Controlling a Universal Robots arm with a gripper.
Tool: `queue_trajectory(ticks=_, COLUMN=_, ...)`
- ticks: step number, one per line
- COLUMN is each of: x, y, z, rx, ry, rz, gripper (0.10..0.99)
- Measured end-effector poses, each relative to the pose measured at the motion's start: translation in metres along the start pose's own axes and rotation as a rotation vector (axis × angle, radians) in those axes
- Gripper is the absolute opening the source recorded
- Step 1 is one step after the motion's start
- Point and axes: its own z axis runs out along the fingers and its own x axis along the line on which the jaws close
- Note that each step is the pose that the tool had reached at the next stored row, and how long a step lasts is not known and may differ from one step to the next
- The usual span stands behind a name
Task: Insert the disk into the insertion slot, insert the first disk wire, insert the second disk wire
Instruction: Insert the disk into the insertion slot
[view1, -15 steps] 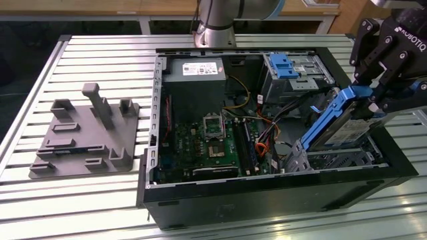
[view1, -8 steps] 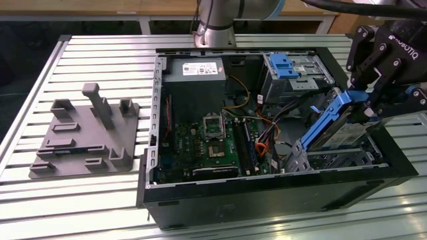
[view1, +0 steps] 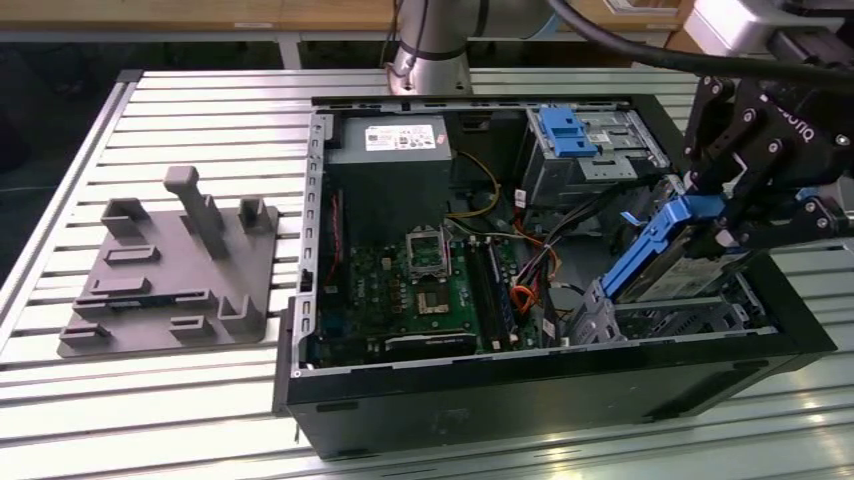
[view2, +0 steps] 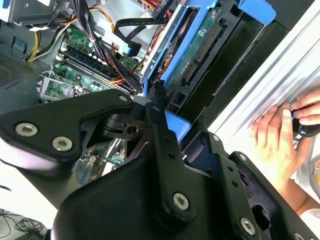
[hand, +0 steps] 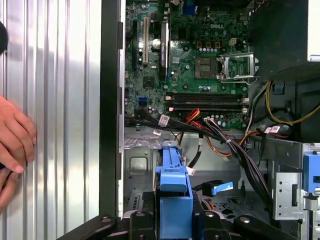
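The disk (view1: 663, 262), a grey drive in a bright blue carrier, hangs steeply tilted over the case's front corner on the exterior view's right. My gripper (view1: 711, 213) is shut on its upper end. Its lower end reaches the top of the insertion slot (view1: 681, 320), the perforated silver cage just below. In the first wrist view the blue carrier (hand: 173, 186) sits between my black fingers (hand: 138, 223). The second wrist view shows the disk's (view2: 196, 46) connector edge. Loose wires, one black with a blue plug (hand: 220, 187), lie beside the cage; I cannot tell which are the disk wires.
The open black computer case (view1: 534, 385) holds a green motherboard (view1: 420, 290), a power supply (view1: 390, 140) and a taller cage with a blue latch (view1: 574, 135). A grey fixture plate (view1: 167, 270) lies at the exterior view's left. A person's hand (hand: 12, 145) rests on the slatted table beside the case.
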Motion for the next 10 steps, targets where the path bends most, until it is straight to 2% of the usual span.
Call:
queue_trajectory(ticks=3, x=0.0002, y=-0.0001, z=0.0047, rx=0.000, ry=-0.0002, rz=0.000, gripper=0.365)
queue_trajectory(ticks=5, x=0.0002, y=-0.0001, z=0.0050, rx=0.000, ry=0.0000, rz=0.000, gripper=0.373)
queue_trajectory(ticks=6, x=0.0002, y=-0.0001, z=0.0049, rx=0.000, ry=0.0002, rz=0.000, gripper=0.431)
queue_trajectory(ticks=7, x=0.0002, y=-0.0001, z=0.0051, rx=0.000, ry=0.0000, rz=0.000, gripper=0.431)
queue_trajectory(ticks=8, x=0.0002, y=-0.0001, z=0.0051, rx=0.000, ry=0.0001, rz=0.000, gripper=0.490)
queue_trajectory(ticks=9, x=0.0003, y=-0.0001, z=0.0052, rx=0.000, ry=0.0000, rz=0.000, gripper=0.490)
queue_trajectory(ticks=10, x=0.0002, y=-0.0001, z=0.0053, rx=0.000, ry=-0.0003, rz=0.000, gripper=0.557)
